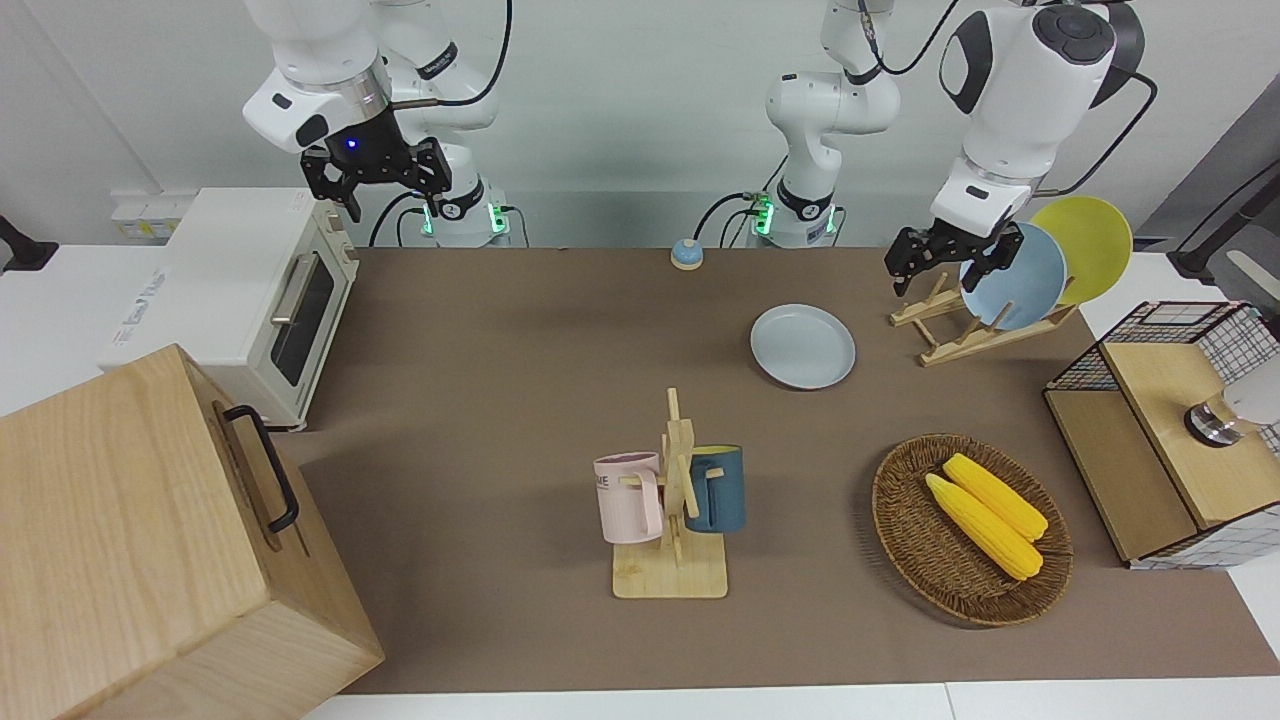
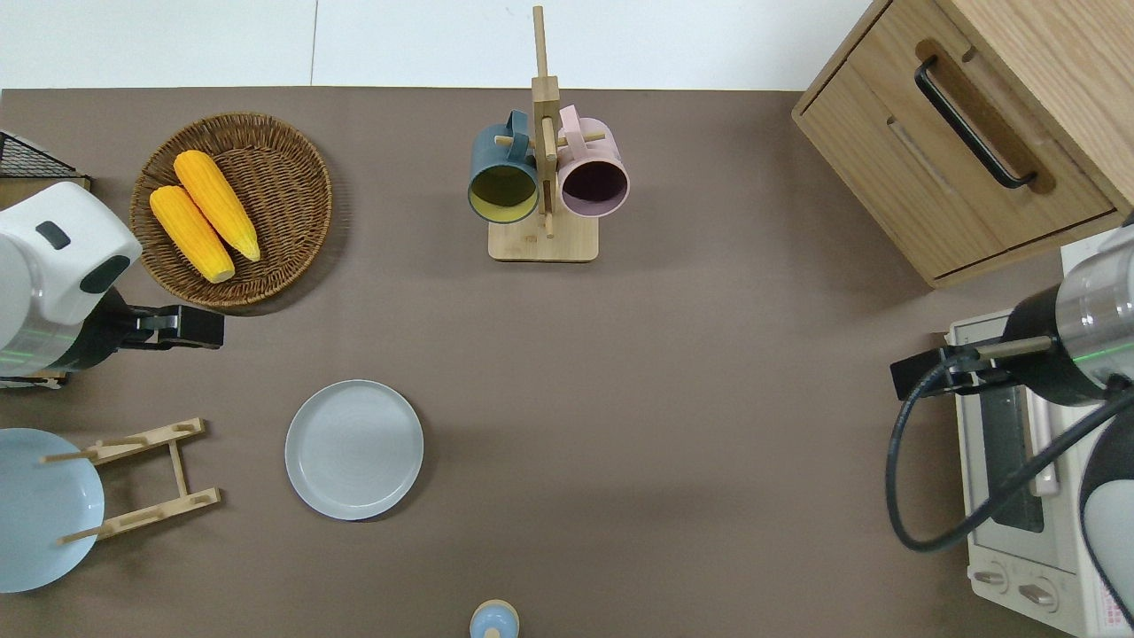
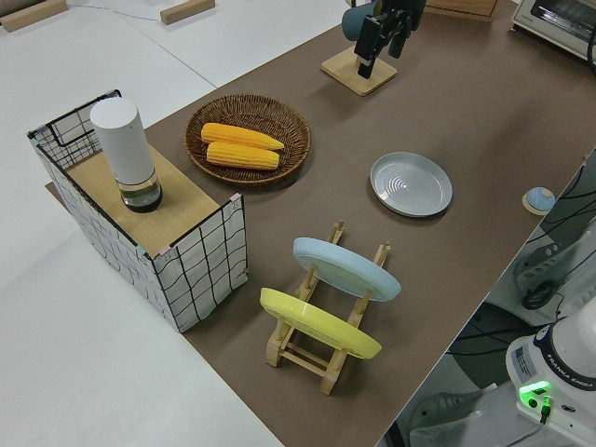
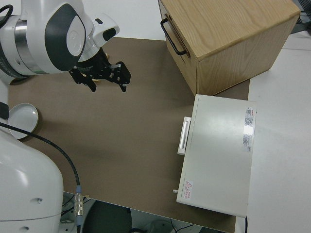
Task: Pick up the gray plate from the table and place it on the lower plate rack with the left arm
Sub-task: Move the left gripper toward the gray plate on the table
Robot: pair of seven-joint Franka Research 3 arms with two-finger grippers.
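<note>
While the gray plate (image 2: 354, 449) lay flat beside the rack (image 2: 146, 479), whose low slots stood free, the left gripper (image 1: 950, 256) hung spread and empty, right arm parked.

The brown-covered table (image 1: 520, 340) carries the gray plate (image 1: 803, 346) lying flat, the lower plate rack (image 1: 975, 325) beside it, a wicker basket (image 1: 915, 540), a wooden mug stand (image 1: 670, 575), a toaster oven (image 1: 250, 300), a wooden cabinet (image 1: 140, 540) and a small bell (image 1: 686, 254).
</note>
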